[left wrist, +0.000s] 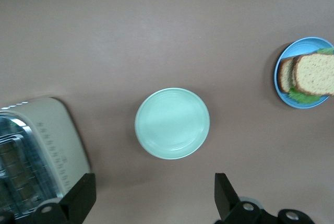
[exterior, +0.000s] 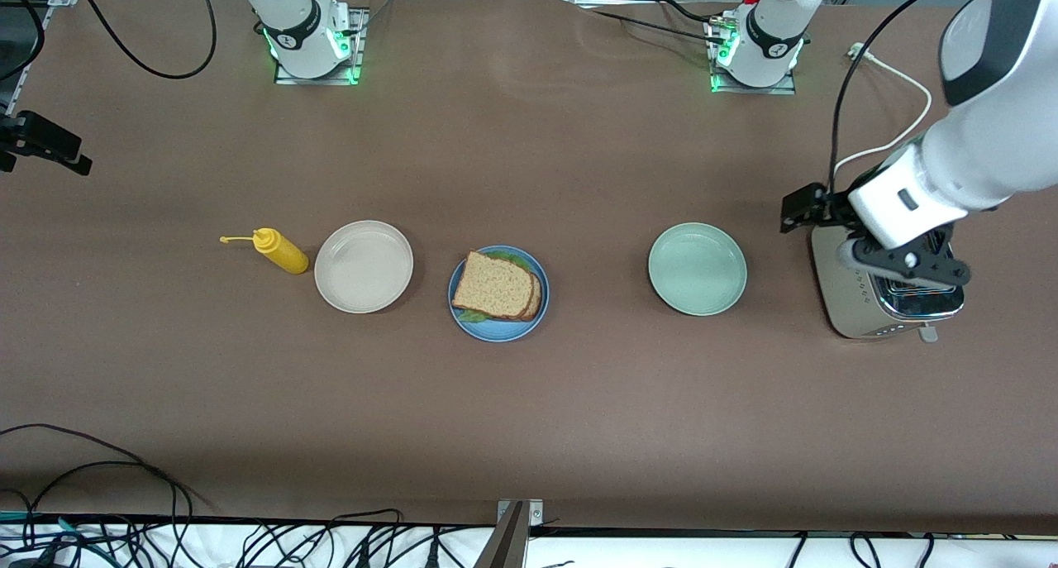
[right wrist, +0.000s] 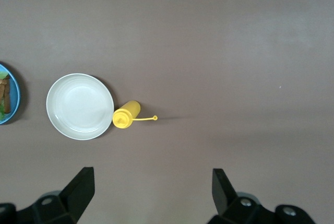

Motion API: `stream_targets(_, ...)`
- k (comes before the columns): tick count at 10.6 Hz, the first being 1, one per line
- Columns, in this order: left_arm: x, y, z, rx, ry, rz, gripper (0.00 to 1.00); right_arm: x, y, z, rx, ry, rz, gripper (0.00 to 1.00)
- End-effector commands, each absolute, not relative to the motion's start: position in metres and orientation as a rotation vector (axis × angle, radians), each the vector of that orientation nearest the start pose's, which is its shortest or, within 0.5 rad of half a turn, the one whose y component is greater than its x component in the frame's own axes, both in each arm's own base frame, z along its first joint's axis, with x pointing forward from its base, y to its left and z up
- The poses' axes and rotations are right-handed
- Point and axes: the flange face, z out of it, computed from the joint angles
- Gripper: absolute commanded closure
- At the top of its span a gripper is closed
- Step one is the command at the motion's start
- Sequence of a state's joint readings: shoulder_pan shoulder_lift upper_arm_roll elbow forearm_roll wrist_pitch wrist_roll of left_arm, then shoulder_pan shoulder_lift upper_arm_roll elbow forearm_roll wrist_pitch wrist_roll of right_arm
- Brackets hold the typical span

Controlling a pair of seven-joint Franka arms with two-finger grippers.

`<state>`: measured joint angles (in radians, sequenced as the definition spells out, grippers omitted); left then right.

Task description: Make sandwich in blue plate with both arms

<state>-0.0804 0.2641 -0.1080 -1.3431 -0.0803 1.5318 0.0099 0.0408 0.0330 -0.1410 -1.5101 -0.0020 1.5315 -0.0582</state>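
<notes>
The sandwich (exterior: 496, 287), two brown bread slices with green lettuce showing at the edges, lies on the blue plate (exterior: 496, 334) at the table's middle. The left wrist view also shows the sandwich (left wrist: 313, 72) on the blue plate (left wrist: 300, 101). My left gripper (exterior: 907, 264) hangs open and empty over the toaster at the left arm's end. In its wrist view the left gripper (left wrist: 154, 187) holds nothing. My right gripper (right wrist: 152, 179) is at the left edge of the front view. It is open and empty high over bare table by the yellow bottle.
A beige plate (exterior: 364, 266) and a yellow squeeze bottle (exterior: 281, 251) lie toward the right arm's end. A pale green plate (exterior: 697, 269) and a toaster (exterior: 860, 303) with its white cord (exterior: 901, 138) are toward the left arm's end. Cables (exterior: 99, 469) trail along the nearest edge.
</notes>
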Motion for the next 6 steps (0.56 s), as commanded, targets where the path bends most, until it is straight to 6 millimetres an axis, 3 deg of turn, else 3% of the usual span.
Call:
stream_targets(1, 0.584, -0.078, 0.616, -3.162, 0.413, 0.117, 0.04, 0.551, -0.070, 0.644, -3.121, 0.115, 0.016, 0.00)
stream_targets(2, 0.574, -0.065, 0.629, -3.162, 0.398, 0.116, 0.08, 0.548, -0.069, 0.649, -3.120, 0.112, 0.014, 0.00)
stream_targets(4, 0.561, -0.053, 0.643, -3.161, 0.403, 0.087, 0.07, 0.552, -0.067, 0.641, -3.122, 0.108, 0.033, 0.00)
stream_targets(6, 0.553, -0.046, 0.638, -3.162, 0.402, 0.099, 0.06, 0.554, -0.064, 0.639, -3.121, 0.101, 0.030, 0.00)
